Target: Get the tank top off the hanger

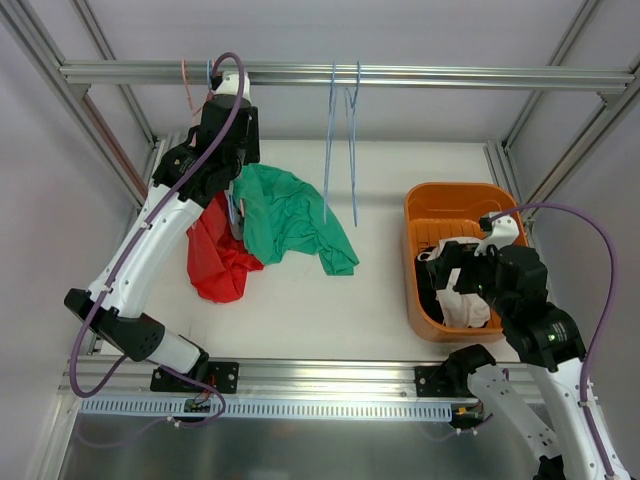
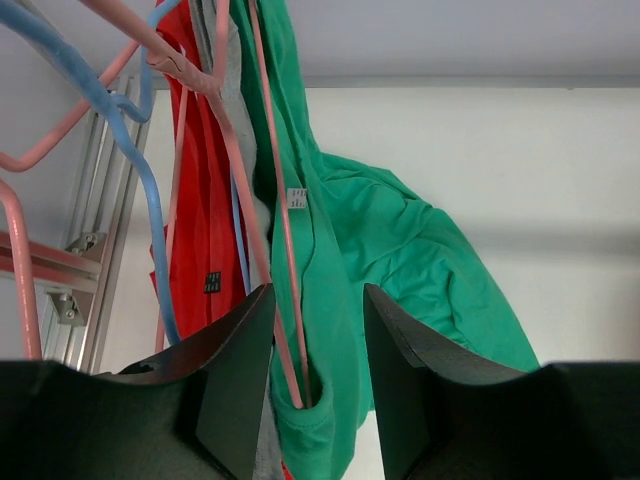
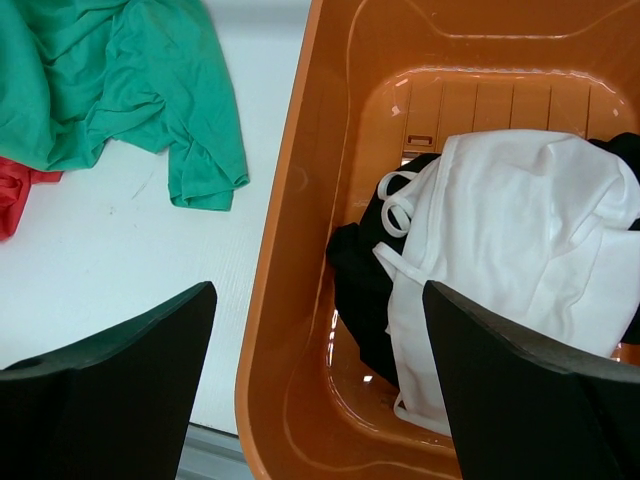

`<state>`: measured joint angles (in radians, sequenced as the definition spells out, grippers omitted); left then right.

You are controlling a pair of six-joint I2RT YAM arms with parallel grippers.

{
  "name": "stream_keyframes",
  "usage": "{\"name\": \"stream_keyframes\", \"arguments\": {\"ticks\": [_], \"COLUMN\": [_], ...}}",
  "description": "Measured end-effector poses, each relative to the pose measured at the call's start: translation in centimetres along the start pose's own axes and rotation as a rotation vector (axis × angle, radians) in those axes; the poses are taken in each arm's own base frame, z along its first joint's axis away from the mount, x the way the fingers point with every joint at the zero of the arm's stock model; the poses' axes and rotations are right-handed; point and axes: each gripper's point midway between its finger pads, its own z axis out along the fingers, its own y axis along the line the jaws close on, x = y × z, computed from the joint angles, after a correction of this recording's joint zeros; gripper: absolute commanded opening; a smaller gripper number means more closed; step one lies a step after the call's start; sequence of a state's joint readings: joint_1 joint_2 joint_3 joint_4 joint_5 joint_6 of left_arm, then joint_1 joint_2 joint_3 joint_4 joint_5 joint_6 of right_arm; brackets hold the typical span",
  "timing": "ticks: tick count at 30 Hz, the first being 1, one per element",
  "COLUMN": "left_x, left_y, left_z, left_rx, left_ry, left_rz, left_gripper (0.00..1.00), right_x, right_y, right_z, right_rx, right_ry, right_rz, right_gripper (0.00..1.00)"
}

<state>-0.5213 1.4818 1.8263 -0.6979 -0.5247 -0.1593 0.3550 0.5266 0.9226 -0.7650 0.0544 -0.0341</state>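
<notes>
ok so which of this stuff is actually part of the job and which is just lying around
Part of the job:
- green tank top
- pink hanger
- left gripper, jaws either side of both

Just around:
- red garment
- bare blue hangers
- orange basket with white top
- right gripper

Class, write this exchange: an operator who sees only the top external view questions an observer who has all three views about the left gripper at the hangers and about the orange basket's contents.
Operator: What sits in the left gripper?
Observer: In the left wrist view, its jaws stand apart around a fold of the green tank top and a wire of the pink hanger, not yet closed on them.
Operator: What lies below the right gripper?
Observer: The right wrist view shows a white top lying over a black garment in the orange basket.
</notes>
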Motion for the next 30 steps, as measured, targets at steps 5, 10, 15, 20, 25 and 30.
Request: {"name": "stream_keyframes", "arguments": {"ticks": [5, 10, 15, 20, 25, 30], "left_x": [0.0, -0.1, -1.0, -2.0, -2.1, -0.8], "left_y": [0.2, 0.3, 0.9, 1.8, 2.0, 1.3], "left_z": [0.0, -0.1, -1.4, -3.0, -3.1, -0.8], "left_rx": [-0.008, -0.006, -0.001, 0.001, -0.006, -0.031], "left_ry": [-0.001, -0.004, -0.034, -0.074, -0.078, -0.027], "left_rz": [0.005, 0.016, 0.005, -0.011, -0.005, 0.027], "left_gripper": [0.45, 0.46, 0.44, 0.43, 0.42, 0.39], "right_x": [0.0, -0.1, 0.6, 0.8, 0.6, 0.5], "right_y": [0.2, 0.4, 0.7, 1.1, 1.4, 1.6], "right_z": [0.1, 0.4, 1.2, 1.5, 1.5, 1.2], "right_rx": [-0.012, -0.022, -0.036, -0.058, -0.073, -0.087], "right_ry": [-0.002, -0.006, 0.027, 0.039, 0.031, 0.020], "right_rz": [0.000, 0.000, -0.001, -0.001, -0.001, 0.000], "right_gripper": [0.89, 0.89, 0.89, 0.88, 0.89, 0.89]}}
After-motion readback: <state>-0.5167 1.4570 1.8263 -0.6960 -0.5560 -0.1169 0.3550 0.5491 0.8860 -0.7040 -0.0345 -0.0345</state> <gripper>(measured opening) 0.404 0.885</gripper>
